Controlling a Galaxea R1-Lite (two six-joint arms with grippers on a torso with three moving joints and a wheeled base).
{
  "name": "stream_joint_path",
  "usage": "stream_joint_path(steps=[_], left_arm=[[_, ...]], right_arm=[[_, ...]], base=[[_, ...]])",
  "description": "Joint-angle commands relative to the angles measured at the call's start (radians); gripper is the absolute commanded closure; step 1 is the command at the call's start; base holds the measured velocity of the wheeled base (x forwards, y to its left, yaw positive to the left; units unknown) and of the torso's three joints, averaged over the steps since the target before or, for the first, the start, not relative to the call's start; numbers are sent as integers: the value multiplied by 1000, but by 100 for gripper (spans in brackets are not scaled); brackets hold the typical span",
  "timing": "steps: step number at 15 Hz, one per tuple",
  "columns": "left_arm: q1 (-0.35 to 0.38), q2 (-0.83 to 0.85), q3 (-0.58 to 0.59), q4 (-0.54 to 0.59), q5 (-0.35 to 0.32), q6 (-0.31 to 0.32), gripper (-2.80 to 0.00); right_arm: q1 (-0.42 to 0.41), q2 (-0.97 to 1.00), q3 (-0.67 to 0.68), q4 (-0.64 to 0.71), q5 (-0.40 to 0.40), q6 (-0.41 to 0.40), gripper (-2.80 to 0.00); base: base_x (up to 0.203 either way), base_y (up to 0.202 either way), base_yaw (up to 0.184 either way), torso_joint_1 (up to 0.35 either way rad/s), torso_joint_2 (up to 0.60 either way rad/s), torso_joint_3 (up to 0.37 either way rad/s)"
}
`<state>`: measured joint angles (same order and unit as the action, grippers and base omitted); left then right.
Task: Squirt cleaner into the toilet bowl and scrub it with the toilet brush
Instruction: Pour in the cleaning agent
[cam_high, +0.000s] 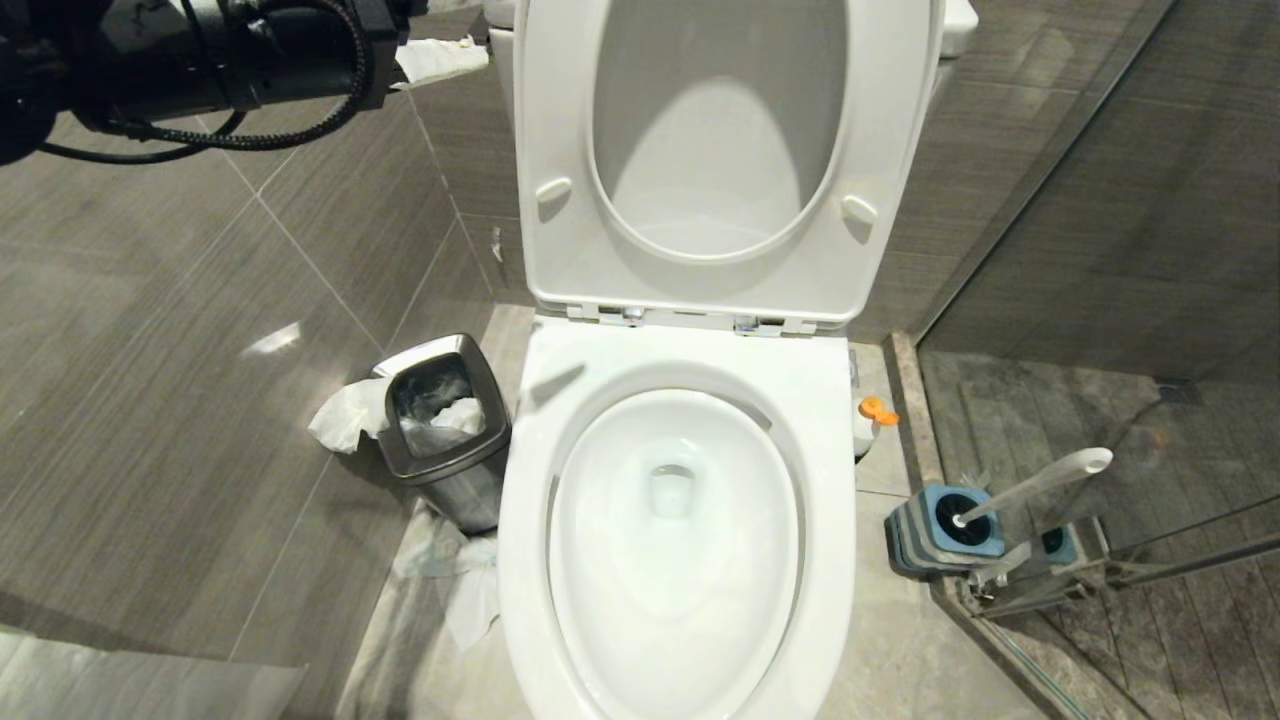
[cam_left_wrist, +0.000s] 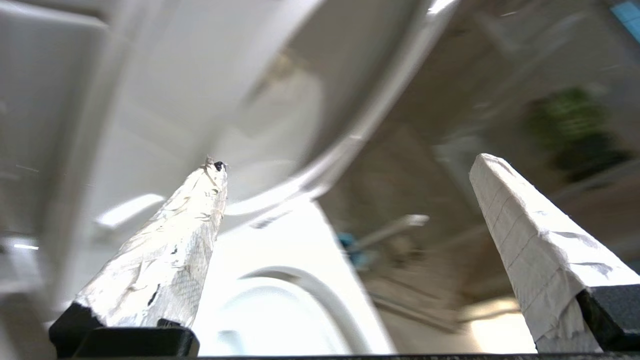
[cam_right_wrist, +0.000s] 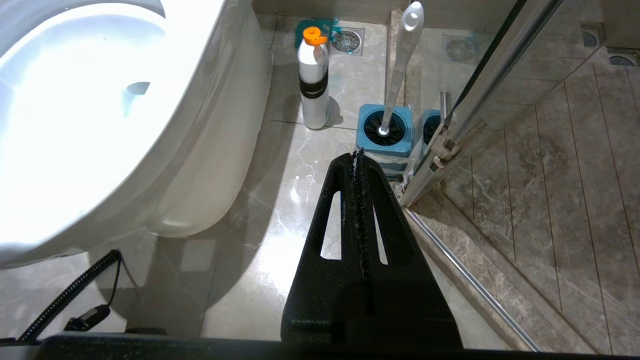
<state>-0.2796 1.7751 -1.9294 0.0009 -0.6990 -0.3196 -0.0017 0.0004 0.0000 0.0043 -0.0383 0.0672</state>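
The toilet bowl (cam_high: 676, 560) fills the middle of the head view, with seat and lid (cam_high: 715, 160) standing up against the wall behind it. A little water lies at the bottom of the bowl. On the robot's left of the bowl stands a steel bin (cam_high: 445, 430) with a plastic liner and crumpled paper hanging over its edge, and more paper lies on the floor (cam_high: 900, 650) before it. On the robot's right, near the glass shower door (cam_right_wrist: 480, 95), stands the blue holder (cam_high: 945, 530), and the brush (cam_high: 1040, 485) sits in it, bristle head down, white handle leaning away from the bowl. Between the holder and the bowl stands a white cleaner bottle (cam_right_wrist: 313, 82) with an orange cap and a dark band, upright on the floor, just beside the bowl's side. The left arm (cam_high: 200, 60) is raised at the upper left of the head view, well above the bin. The left claw (cam_left_wrist: 345, 195) is wide open and holds nothing; its fingers (cam_left_wrist: 530, 245) are wrapped in white paper or tape. The right claw (cam_right_wrist: 358, 160) is closed, empty, and points toward the holder from low beside the bowl.
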Motion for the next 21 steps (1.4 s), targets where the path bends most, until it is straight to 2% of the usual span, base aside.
stream_joint_path(steps=[1, 3, 5, 6, 13, 16, 21], left_arm=[[-4, -2, -8, 6, 114, 98, -280], [-13, -6, -11, 7, 229, 172, -280], [-13, -19, -11, 8, 265, 196, -280], [-13, -23, -11, 8, 279, 196, 0], [-13, -52, -11, 5, 359, 197, 0], [-13, -78, -10, 8, 451, 197, 0], [-6, -187, -8, 7, 477, 203, 0]], right_arm=[[0, 0, 0, 0, 0, 0, 0], [0, 0, 0, 0, 0, 0, 0], [0, 0, 0, 0, 0, 0, 0], [0, 0, 0, 0, 0, 0, 0], [0, 0, 0, 0, 0, 0, 0], [0, 0, 0, 0, 0, 0, 0], [0, 0, 0, 0, 0, 0, 0]], base=[[0, 0, 0, 0, 0, 0], [0, 0, 0, 0, 0, 0], [0, 0, 0, 0, 0, 0], [0, 0, 0, 0, 0, 0], [0, 0, 0, 0, 0, 0], [0, 0, 0, 0, 0, 0], [0, 0, 0, 0, 0, 0]])
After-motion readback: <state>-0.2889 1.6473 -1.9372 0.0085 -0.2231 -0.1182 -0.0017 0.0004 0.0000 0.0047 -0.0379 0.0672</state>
